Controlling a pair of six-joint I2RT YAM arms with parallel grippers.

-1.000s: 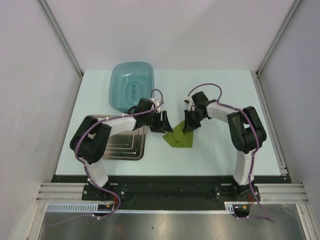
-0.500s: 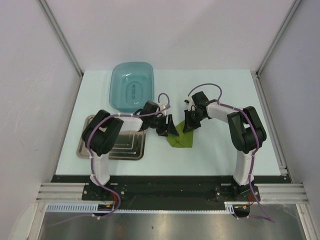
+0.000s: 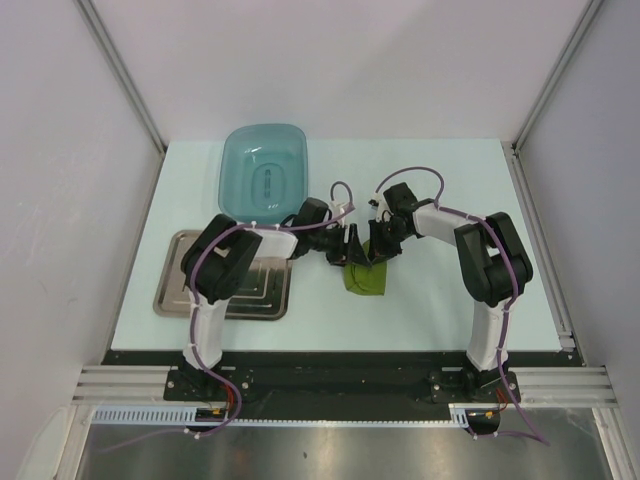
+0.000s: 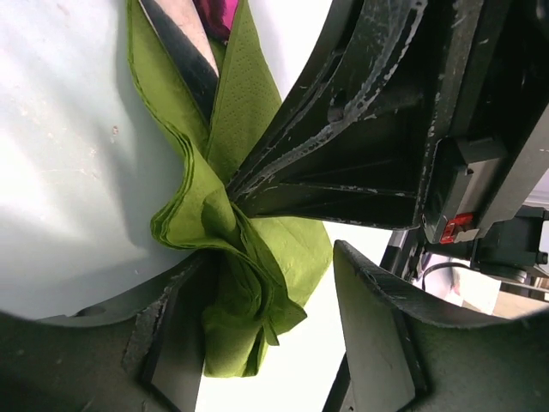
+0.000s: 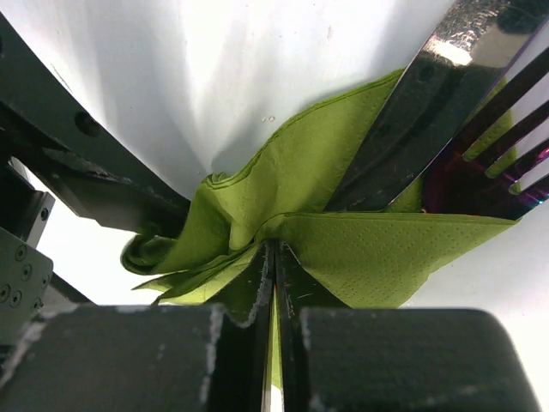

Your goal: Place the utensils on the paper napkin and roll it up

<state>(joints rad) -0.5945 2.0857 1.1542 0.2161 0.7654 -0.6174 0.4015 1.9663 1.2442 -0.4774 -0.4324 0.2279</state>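
Two tools: left tool (image 3: 351,252) and right tool (image 3: 381,252) meet tip to tip over the napkin (image 3: 366,282), near the middle of the bench (image 3: 440,200).
Right tool: clenched on a fold of the napkin; a thin green strip shows between its pressed fingers (image 5: 232,360).
Left tool: released, jaws spread; a bunched wad of napkin lies against one finger (image 4: 167,343), and the other is clear of it.
Napkin: crumpled and twisted at the pinch, folded partly over the utensils (image 5: 480,129).
Utensils: inside the fold; the knife (image 5: 412,120) and fork (image 5: 506,150) poke out of its open end, with purple behind them. I cannot tell how many pieces there are.
Basin (image 3: 262,170), tray (image 3: 172,290): on the left of the bench, well apart from the napkin.
Stage: rolling looks begun, but the wrap is loose.
Risk, tear: thin paper gripped at one small point may rip if the right tool pulls hard.
Risk, spill: the open end could let the knife or fork slide out if the bundle tilts.
Risk, clash: the tools are so close that a small misjudged move could knock them together.
Risk, bad grip: if the left tool closes on the wad alone, it would crush paper, not roll it.
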